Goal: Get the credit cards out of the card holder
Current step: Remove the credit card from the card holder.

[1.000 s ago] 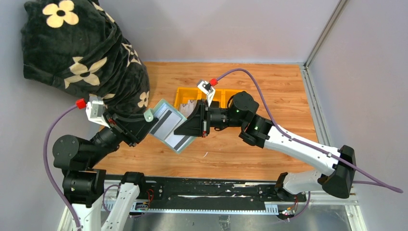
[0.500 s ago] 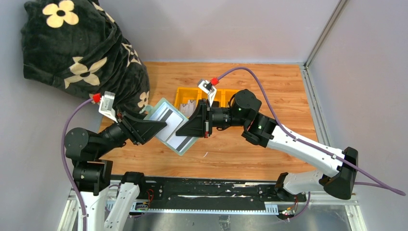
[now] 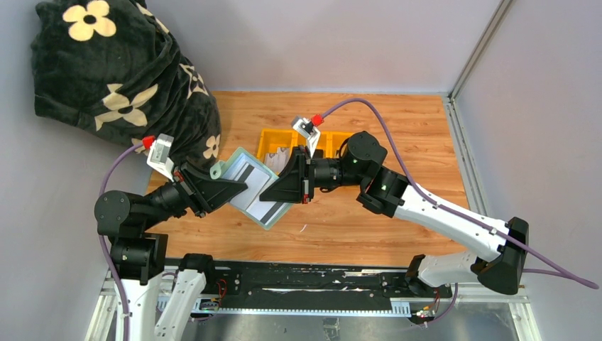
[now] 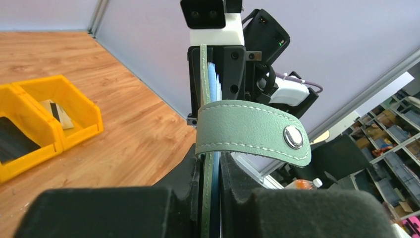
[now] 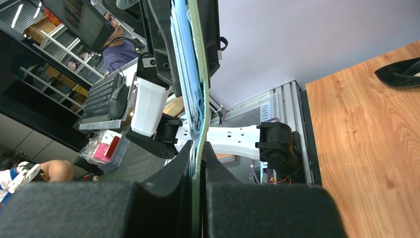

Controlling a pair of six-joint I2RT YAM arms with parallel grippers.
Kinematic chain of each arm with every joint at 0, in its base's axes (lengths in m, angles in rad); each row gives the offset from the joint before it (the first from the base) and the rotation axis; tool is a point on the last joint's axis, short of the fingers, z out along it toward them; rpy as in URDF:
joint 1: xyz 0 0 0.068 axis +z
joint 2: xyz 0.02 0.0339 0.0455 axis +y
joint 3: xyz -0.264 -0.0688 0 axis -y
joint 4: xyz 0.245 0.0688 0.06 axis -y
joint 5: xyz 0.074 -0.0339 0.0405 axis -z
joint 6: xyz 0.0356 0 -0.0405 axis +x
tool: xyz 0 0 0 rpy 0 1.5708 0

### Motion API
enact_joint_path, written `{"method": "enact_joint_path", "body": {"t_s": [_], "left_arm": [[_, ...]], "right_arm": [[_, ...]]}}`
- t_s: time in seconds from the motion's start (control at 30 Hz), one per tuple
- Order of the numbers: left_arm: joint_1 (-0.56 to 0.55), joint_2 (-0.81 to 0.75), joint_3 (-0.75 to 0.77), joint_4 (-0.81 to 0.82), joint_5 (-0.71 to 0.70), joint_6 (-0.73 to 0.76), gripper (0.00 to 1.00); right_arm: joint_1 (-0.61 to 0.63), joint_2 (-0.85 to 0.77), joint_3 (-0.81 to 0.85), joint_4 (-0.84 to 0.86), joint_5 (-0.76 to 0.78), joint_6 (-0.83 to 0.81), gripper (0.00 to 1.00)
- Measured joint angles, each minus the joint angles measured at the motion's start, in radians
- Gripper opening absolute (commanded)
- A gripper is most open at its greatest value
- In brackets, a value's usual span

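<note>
Two grippers share one object. The left gripper (image 3: 238, 187) and the right gripper (image 3: 266, 193) are each clamped on opposite edges of the card holder (image 4: 247, 126). It is held in the air on the near side of the yellow tray (image 3: 277, 132), toward the tray's left end.

Likely hazards:
- With both claws occupied, neither is free to draw out the credit cards (image 3: 245, 175).
- Letting go on one side could let the holder swing, spilling cards short of the tray.
- Opposed pulling could slip a pad off the thin edge.

The top view alone shows the holder's open face and its striped cards. The wrist views show it edge-on, with the light blue leaves (image 5: 185, 64) pinched between closed pads. The left wrist view shows the clasp strap (image 4: 293, 137) hanging unfastened and a card (image 4: 55, 111) lying in a tray compartment.
</note>
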Motion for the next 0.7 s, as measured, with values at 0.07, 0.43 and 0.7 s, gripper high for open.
{"method": "enact_joint_path", "body": {"t_s": [0.07,0.43,0.7], "left_arm": [[0.0,0.003,0.006,-0.008,0.002,0.002,0.01],[-0.005,0.029,0.018,0.015,0.076,-0.08,0.0],[-0.008,0.034,0.018,0.029,0.097,-0.126,0.0]], "right_arm": [[0.0,-0.002,-0.002,0.006,-0.004,-0.002,0.12],[0.001,-0.061,-0.094,0.13,-0.032,-0.014,0.04],[0.002,-0.07,-0.112,0.167,-0.048,-0.021,0.11]]}}
